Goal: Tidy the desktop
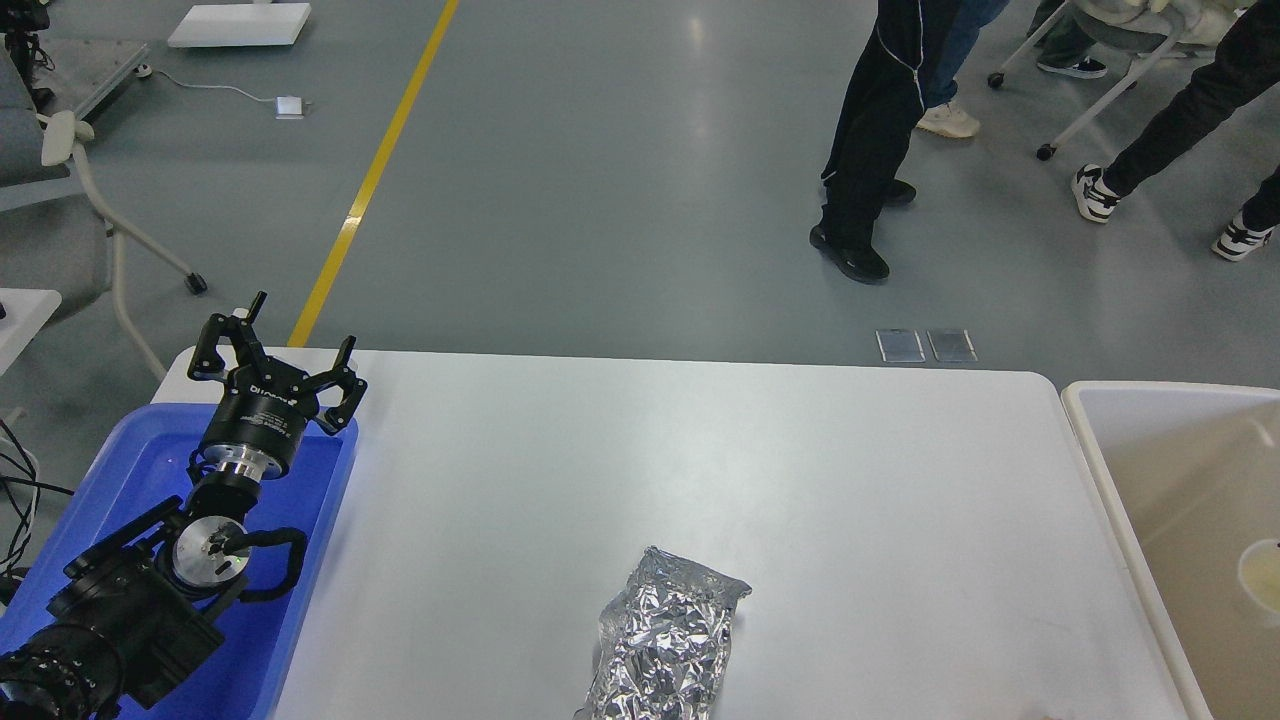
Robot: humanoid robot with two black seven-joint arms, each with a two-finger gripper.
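Observation:
The desktop (700, 470) is a wide white table with rounded corners. A crumpled silver foil bag (665, 635) lies on it near the front edge, just right of centre. My left gripper (297, 335) is open and empty, raised over the far end of the blue tray (315, 560) at the table's left side, well left of the bag. My right arm and gripper are out of view.
A white-rimmed beige bin (1100, 480) stands at the table's right edge with a pale round thing (1262, 575) inside. People's legs (870, 150) and chairs stand on the grey floor behind the table. A yellow floor line (370, 180) runs at back left.

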